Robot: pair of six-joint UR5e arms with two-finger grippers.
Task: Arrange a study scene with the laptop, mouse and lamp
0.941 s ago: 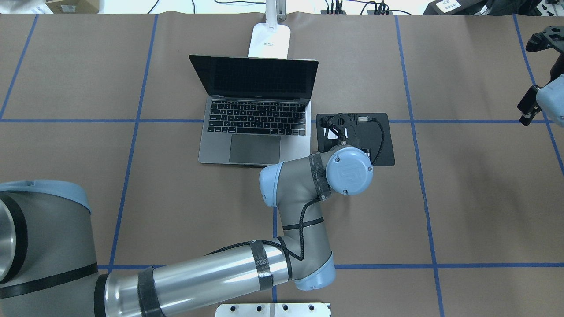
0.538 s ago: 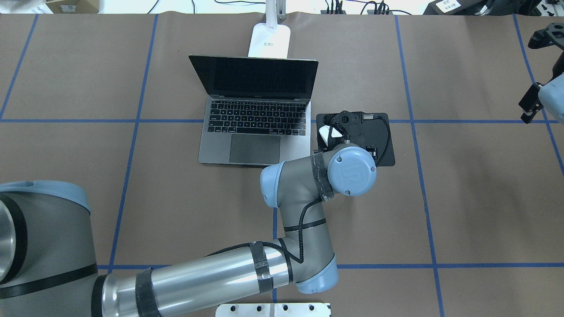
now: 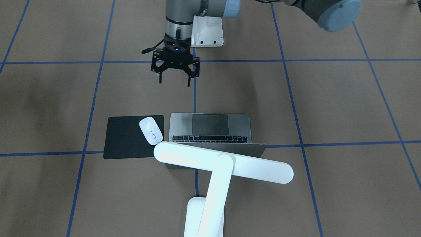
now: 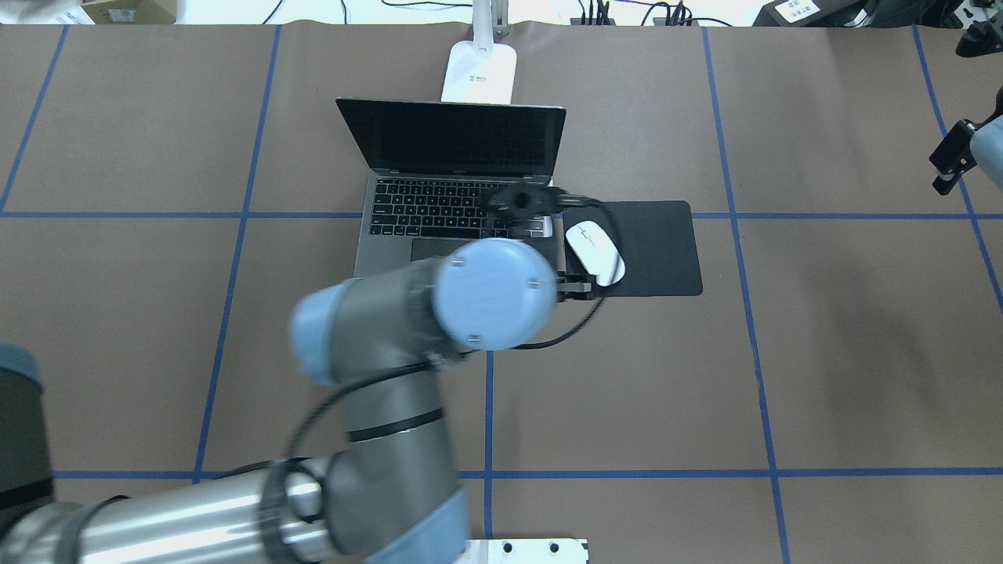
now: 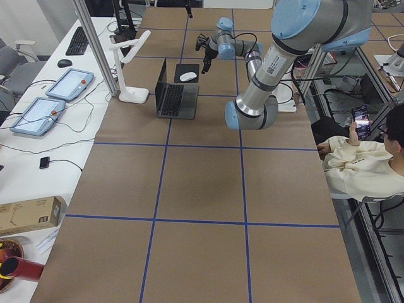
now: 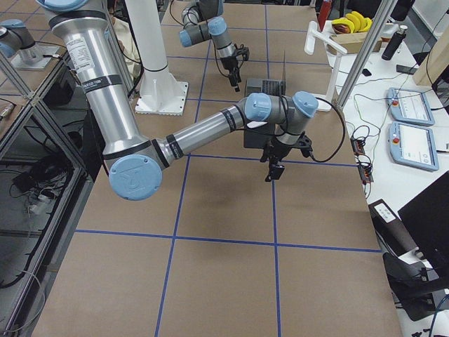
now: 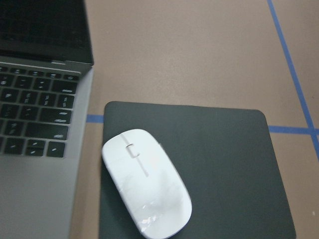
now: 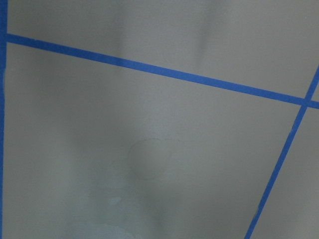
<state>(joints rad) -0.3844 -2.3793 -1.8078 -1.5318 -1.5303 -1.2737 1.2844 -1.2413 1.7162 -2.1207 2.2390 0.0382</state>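
Brown paper crossed with blue tape lines covers the bench [image 3: 49, 98]. At centre left of the front-facing view, the mouse [image 3: 150, 130] lies on the right part of a black mat [image 3: 125, 140], just beside the open laptop [image 3: 210, 124]. The lamp [image 3: 223, 163] stands behind the laptop's screen. Above centre, the left gripper [image 3: 174, 80] hangs spread and empty. The mouse looks light, rigid and slick, so pinch it low across its long sides. The right gripper [image 6: 272, 168] hangs open and empty.

laptop [image 3: 210, 130]: space-grey body, black keys, dark screen
mouse [image 7: 147, 183]: glossy white
lamp [image 3: 223, 164]: plain white
mat [image 7: 224, 164]: plain black
table [image 4: 823, 352]: brown, with blue grid lines
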